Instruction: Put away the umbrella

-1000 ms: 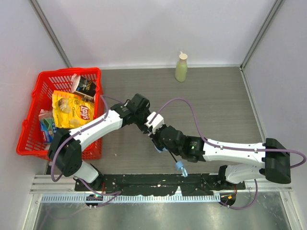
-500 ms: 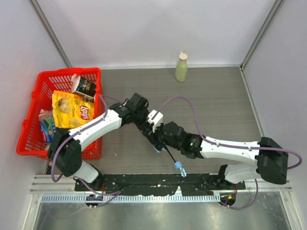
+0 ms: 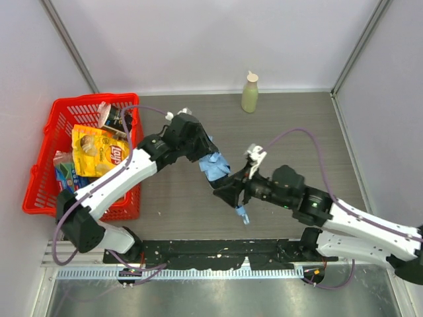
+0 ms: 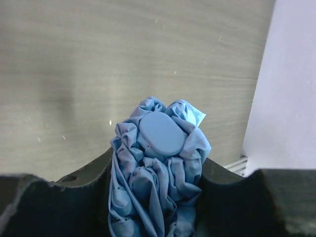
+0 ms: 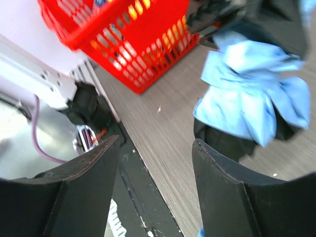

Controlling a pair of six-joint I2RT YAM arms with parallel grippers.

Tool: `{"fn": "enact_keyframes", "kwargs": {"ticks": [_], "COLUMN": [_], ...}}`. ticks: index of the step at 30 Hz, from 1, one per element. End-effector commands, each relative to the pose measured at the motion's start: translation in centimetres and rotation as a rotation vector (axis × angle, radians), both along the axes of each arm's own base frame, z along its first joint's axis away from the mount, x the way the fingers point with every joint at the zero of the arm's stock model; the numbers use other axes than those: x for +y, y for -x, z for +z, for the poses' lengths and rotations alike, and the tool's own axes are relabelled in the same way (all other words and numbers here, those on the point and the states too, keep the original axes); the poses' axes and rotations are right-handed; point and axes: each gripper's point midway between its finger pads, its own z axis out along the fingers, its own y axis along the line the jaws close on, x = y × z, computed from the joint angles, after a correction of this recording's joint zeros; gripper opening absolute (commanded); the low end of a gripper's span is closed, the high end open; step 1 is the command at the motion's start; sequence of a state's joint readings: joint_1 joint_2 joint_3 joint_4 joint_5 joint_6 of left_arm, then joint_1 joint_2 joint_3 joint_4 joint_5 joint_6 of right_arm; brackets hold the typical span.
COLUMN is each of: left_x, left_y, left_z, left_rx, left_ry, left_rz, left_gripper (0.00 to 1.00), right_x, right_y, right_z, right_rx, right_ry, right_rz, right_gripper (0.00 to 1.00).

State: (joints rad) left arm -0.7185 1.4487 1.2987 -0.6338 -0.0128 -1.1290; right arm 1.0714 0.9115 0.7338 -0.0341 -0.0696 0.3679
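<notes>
one red basket [image 3: 73,102] sits at the left side of the table [image 3: 304,132], with a yellow chip bag [image 3: 99,150] inside. right of it, the left gripper [image 3: 207,158] is clamped on the bunched sky-blue fabric of the umbrella [image 3: 217,168], over the middle of the table. the umbrella's small handle [image 3: 242,214] shows lower, near the right gripper [image 3: 228,190], whose fingers [image 5: 89,187] stand spread with nothing between them. a pale green bottle [image 3: 250,92] stands at the far edge.

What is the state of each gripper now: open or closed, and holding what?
Left gripper: closed on the bunched fabric of the sky-blue umbrella.
Right gripper: open, nothing between its fingers.
</notes>
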Motion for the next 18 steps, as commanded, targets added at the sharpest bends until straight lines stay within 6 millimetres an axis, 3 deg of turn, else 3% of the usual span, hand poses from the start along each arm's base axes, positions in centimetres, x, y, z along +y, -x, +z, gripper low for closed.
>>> {"fn": "enact_keyframes", "kwargs": {"ticks": [1, 2, 6, 10, 13, 15, 18], "left_x": [1.9, 2.1, 2.3, 2.2, 0.6, -0.5, -0.9], "left_y": [-3.5, -3.9, -4.6, -4.4, -4.0, -3.6, -3.1], "left_z": [9.0, 9.8, 13.1, 15.5, 14.4, 12.4, 11.5], "left_rx": [-0.435, -0.49, -0.755, -1.075, -1.194, -1.253, -1.316], "left_ry": [-0.022, -0.043, -0.1, -0.169, -0.21, -0.297, -0.316], "left_rz": [-0.006, -0.014, -0.049, -0.075, -0.169, -0.246, -0.223], "left_gripper": [0.0, 0.0, 0.0, 0.0, 0.0, 0.0, 0.0], "right_x": [-4.9, -6.0, -10.9, -11.7, -11.9, -12.0, -12.2], "right_y": [-1.4, -1.7, -3.8, -3.7, -3.8, -3.9, -3.9], "right_z": [3.5, 4.5, 3.5, 2.9, 2.5, 2.3, 1.4], "right_rx": [0.02, 0.005, 0.02, 0.022, 0.026, 0.027, 0.037], "right_ry": [-0.022, -0.04, 0.0, 0.013, 0.045, 0.061, 0.084], "right_rz": [-0.232, -0.276, -0.538, -0.559, -0.566, -0.574, -0.582], "right_gripper": [0.65, 0.65, 0.67, 0.67, 0.67, 0.67, 0.67]}}
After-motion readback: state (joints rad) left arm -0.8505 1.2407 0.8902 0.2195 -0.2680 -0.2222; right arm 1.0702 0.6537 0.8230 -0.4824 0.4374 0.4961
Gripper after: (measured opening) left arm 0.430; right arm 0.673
